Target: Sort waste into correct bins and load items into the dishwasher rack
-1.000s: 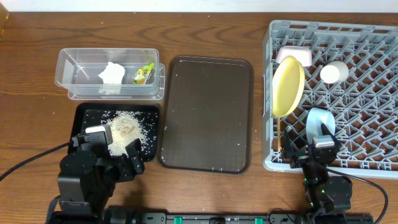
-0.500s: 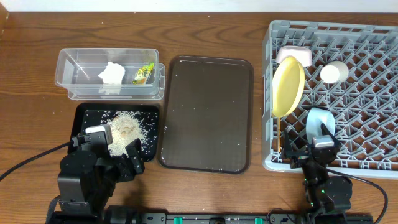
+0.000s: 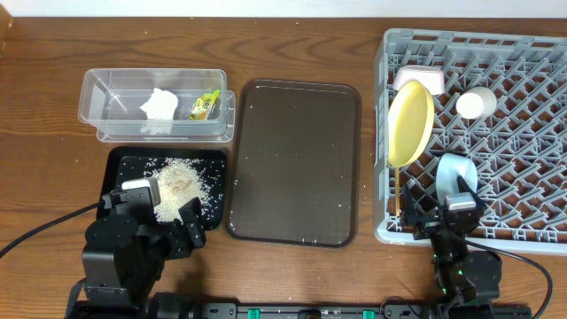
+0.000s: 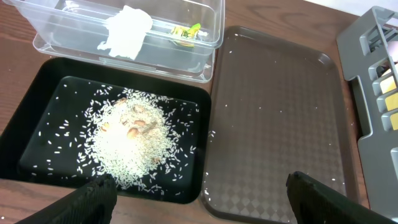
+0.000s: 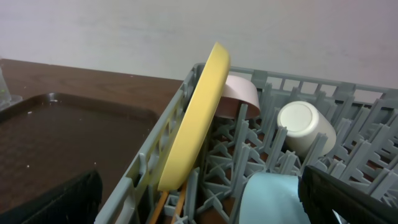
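The tissue and the snack wrapper lie in the clear tub. Rice is heaped in the black tray. In the dishwasher rack the yellow plate stands on edge by the white bowl, the pale cup, the light blue bowl and the chopsticks. My left gripper hangs open over the black tray's near right corner, holding nothing. Open and empty too, my right gripper sits at the rack's near left corner.
A large dark brown serving tray with a few stray rice grains lies between the bins and the rack. The wooden table shows bare at the far left. A pale wall rises behind the table.
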Robot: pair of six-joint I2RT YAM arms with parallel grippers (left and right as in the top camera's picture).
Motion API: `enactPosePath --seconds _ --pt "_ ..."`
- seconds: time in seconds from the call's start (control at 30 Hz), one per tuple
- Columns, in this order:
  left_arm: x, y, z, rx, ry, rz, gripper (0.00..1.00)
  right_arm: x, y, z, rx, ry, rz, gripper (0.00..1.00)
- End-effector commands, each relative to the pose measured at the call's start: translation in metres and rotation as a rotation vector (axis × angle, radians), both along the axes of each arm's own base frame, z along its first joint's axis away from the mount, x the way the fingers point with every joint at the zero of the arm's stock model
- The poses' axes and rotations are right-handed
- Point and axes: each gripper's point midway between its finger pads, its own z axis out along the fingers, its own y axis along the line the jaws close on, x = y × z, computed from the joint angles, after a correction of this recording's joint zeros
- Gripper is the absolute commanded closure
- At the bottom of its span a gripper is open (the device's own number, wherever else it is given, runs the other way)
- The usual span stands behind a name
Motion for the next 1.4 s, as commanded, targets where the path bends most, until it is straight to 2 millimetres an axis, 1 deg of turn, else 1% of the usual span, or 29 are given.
enactPosePath --seconds 0.0,0.03,0.1,0.27,0.37,0.53,0.7,0.8,0.93,1.03,1.13,1.2,1.27,1.3,1.37 --pt "-0.003 0.005 -0.002 0.017 0.004 0.025 0.10 -0.001 0.003 0.000 -0.009 -0.004 0.016 0.01" --pt "-0.003 0.010 -0.004 0.035 0.007 0.047 0.10 -0.001 0.003 0.000 -0.009 -0.004 0.016 0.01" --pt "-0.004 0.011 -0.008 0.040 0.012 0.053 0.10 -0.001 0.003 0.000 -0.009 -0.004 0.017 0.01" --pt "-0.002 0.015 -0.034 0.050 -0.024 0.068 0.10 -0.001 0.003 0.000 -0.009 -0.004 0.016 0.01" --pt "0.005 0.014 -0.049 0.043 -0.100 0.069 0.10 -0.001 0.003 0.000 -0.009 -0.003 0.016 0.01" --pt "0.018 0.013 -0.065 0.024 -0.256 0.073 0.10 -0.001 0.003 0.000 -0.009 -0.004 0.016 0.01" --pt "0.030 0.013 -0.070 0.011 -0.377 0.081 0.10 -0.001 0.003 0.000 -0.009 -0.003 0.016 0.01" --pt "0.039 0.014 -0.067 0.010 -0.442 0.096 0.10 -0.001 0.003 0.000 -0.009 -0.002 0.016 0.01" --pt "0.051 0.016 -0.059 0.002 -0.549 0.113 0.10 -0.001 0.003 0.000 -0.009 -0.003 0.016 0.01" --pt "0.058 0.021 -0.050 -0.001 -0.646 0.148 0.10 -0.001 0.003 0.000 -0.009 -0.002 0.016 0.01" --pt "0.061 0.028 -0.041 0.007 -0.734 0.188 0.10 -0.001 0.003 0.000 -0.009 -0.002 0.016 0.01" --pt "0.061 0.026 -0.037 0.062 -0.760 0.157 0.10 -0.001 0.003 0.000 -0.009 -0.002 0.016 0.01" --pt "0.062 0.018 -0.043 0.126 -0.741 0.087 0.10 -0.001 0.003 0.000 -0.009 -0.002 0.016 0.01" --pt "0.062 0.018 -0.048 0.133 -0.720 0.084 0.10 -0.001 0.003 0.000 -0.009 -0.002 0.016 0.01" --pt "0.063 0.018 -0.063 0.139 -0.658 0.077 0.10 -0.001 0.003 0.000 -0.009 -0.002 0.016 0.01"
